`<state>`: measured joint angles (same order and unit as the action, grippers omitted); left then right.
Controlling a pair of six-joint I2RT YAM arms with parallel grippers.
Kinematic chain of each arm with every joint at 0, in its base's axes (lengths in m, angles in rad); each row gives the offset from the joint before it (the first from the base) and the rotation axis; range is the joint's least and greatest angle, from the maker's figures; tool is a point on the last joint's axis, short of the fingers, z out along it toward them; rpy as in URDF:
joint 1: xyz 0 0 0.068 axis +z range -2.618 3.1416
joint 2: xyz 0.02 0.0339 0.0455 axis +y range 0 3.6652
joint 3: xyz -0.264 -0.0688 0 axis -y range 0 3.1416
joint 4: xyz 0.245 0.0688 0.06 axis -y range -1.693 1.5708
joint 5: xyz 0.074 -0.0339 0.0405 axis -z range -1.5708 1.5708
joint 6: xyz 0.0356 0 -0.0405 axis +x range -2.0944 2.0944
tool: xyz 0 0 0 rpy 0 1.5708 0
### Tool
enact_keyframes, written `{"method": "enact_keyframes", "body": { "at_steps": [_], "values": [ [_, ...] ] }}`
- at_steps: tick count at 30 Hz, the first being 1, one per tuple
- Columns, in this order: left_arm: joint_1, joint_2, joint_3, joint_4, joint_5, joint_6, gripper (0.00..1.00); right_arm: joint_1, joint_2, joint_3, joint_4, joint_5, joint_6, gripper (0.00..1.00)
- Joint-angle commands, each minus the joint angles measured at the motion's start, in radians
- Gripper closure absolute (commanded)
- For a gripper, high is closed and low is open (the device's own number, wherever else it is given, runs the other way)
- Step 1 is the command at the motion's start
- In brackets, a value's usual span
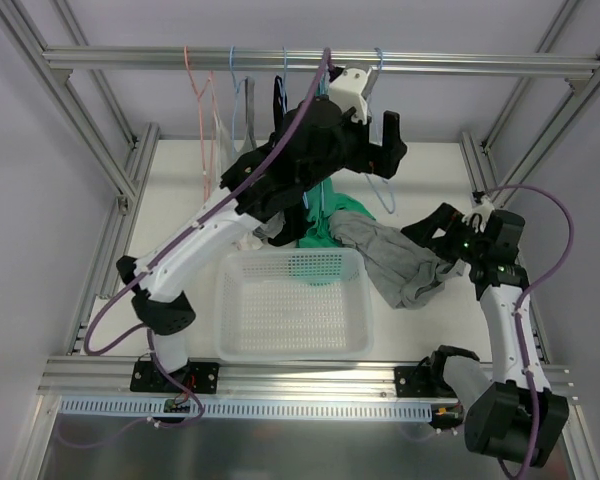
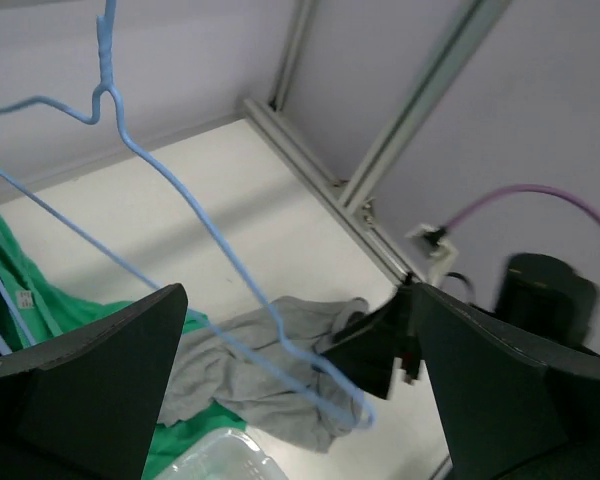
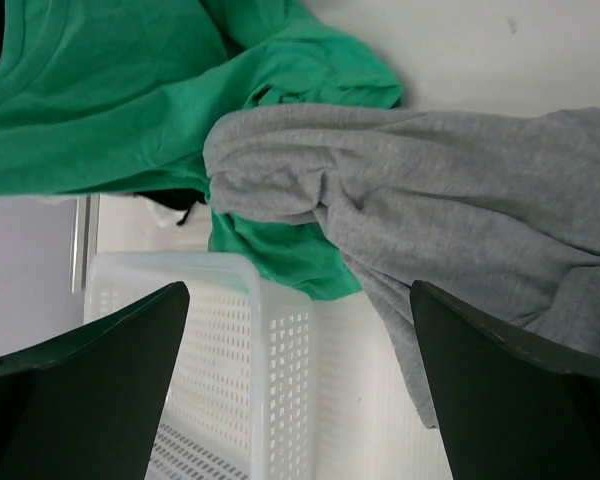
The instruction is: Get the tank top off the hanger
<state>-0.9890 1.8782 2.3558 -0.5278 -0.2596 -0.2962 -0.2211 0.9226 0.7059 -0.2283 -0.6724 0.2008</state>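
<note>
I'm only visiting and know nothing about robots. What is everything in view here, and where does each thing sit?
tank top: one, grey, crumpled on the table right of the basket, on no hanger
green top: one, green, behind the basket, touching the tank top
basket: one, white, near middle of the table
hanger: one, light blue, bare, hooked on the rail
other blue hangers: at least two, on the rail, partly hidden
pink hanger: one, at the rail's left end
rail: one, silver, across the back
table: one, white
left tool: one, black, open, raised beside the bare hanger
right tool: one, black, open, low over the tank top
</note>
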Motion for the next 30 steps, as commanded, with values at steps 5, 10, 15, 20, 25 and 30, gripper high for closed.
{"method": "enact_keyframes", "body": {
  "at_steps": [5, 10, 15, 20, 25, 30],
  "values": [
    [-0.108, -0.243, -0.182, 0.052, -0.039, 0.026, 0.01, 0.253, 0.157, 0.122, 0.018, 0.201, -0.171, 0.01],
    [-0.146, -0.43, -0.412, 0.061, -0.09, 0.019, 0.01, 0.388, 0.246, 0.158, 0.015, 0.48, -0.273, 0.01],
    [-0.158, -0.641, -0.643, 0.066, -0.099, -0.023, 0.01, 0.413, 0.39, 0.173, 0.041, 0.501, -0.308, 0.01],
    [-0.158, -0.835, -0.815, 0.069, -0.138, -0.021, 0.01, 0.434, 0.519, 0.172, 0.026, 0.531, -0.328, 0.0],
    [-0.158, -0.976, -0.976, 0.068, -0.19, -0.009, 0.01, 0.428, 0.646, 0.196, -0.064, 0.623, -0.265, 0.21],
    [-0.158, -1.159, -1.13, 0.065, -0.282, -0.014, 0.01, 0.414, 0.547, 0.168, -0.068, 0.764, -0.215, 0.69]
  ]
}}
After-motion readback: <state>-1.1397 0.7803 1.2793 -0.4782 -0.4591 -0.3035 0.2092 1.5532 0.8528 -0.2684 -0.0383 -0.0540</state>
